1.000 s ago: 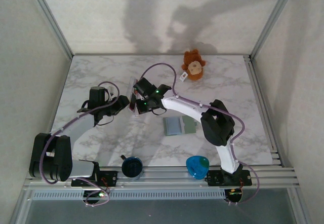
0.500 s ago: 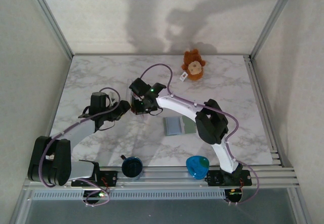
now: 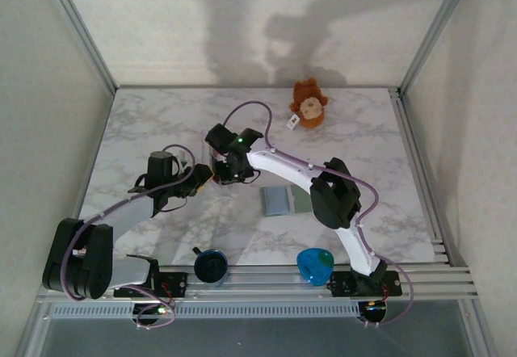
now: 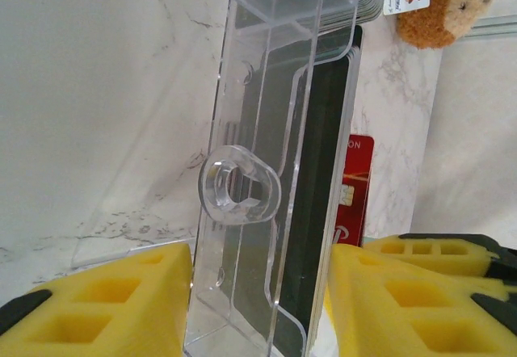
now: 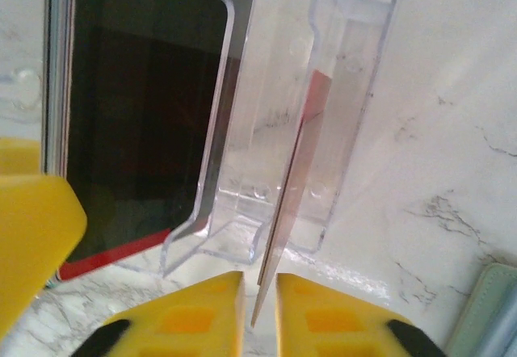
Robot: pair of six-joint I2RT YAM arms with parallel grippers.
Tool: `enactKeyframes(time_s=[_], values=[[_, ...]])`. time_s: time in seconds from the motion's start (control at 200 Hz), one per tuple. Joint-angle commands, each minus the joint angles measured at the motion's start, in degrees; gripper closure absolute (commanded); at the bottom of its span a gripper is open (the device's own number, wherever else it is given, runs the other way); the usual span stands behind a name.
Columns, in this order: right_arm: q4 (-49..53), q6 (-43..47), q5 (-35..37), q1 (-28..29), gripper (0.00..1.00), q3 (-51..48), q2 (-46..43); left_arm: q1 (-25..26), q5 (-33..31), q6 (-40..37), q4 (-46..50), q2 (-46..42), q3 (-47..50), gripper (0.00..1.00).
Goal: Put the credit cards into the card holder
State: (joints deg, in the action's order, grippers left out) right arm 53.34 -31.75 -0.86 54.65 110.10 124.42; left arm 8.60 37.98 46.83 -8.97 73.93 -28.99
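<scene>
Card: a thin, flat red credit card [image 5: 287, 195] is seen edge-on in a slot of the clear plastic stand [image 5: 234, 212], with its lower corner poking out below the stand's base.
Handling: it is judged light, stiff, a little springy and slick-faced. It is best pinched flat on both faces near the free corner and drawn along the slot, not twisted.
Right gripper [image 5: 260, 304]: it is narrowed to a slit, with 1 yellow foam pad [image 5: 186, 312] on each side of the card's lower edge. A sliver of gap shows, so a firm clamp cannot be told.
Left gripper [image 4: 258, 308]: it is part open about the stand's lower part.
Left wrist view: the same red card [image 4: 355, 187] is seen just behind the stand's wall.
Holder: the flat grey-green folding wallet [image 3: 287, 201] lies open on the marble table [image 3: 161, 123], near the right gripper and to its right, with no red seen on it.
</scene>
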Motion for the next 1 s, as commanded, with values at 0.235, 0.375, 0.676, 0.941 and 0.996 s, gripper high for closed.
enactKeyframes(time_s=[0.235, 0.375, 0.676, 0.941, 0.996], values=[[2.10, 2.17, 0.77, 0.84, 0.84, 0.55, -0.93, 0.63, 0.43, 0.55, -0.75, -0.21, -0.39, 0.52], [2.56, 2.69, 1.92, 0.85, 0.97, 0.64, -1.21, 0.70, 0.43, 0.34, -0.77, 0.12, -0.40, 0.52], [3.81, 3.14, 5.12, 0.84, 1.00, 0.68, -2.32, 0.63, 0.08, 0.04, -0.61, 0.58, -0.50, 0.52], [7.08, 3.61, 8.22, 0.85, 1.00, 2.00, -5.11, 0.36, -1.58, -2.24, 3.49, -0.63, -2.96, 0.44], [7.43, 3.70, 8.67, 0.81, 1.00, 1.66, -6.39, 0.06, -2.10, -2.77, 4.75, -1.51, -3.83, 0.40]])
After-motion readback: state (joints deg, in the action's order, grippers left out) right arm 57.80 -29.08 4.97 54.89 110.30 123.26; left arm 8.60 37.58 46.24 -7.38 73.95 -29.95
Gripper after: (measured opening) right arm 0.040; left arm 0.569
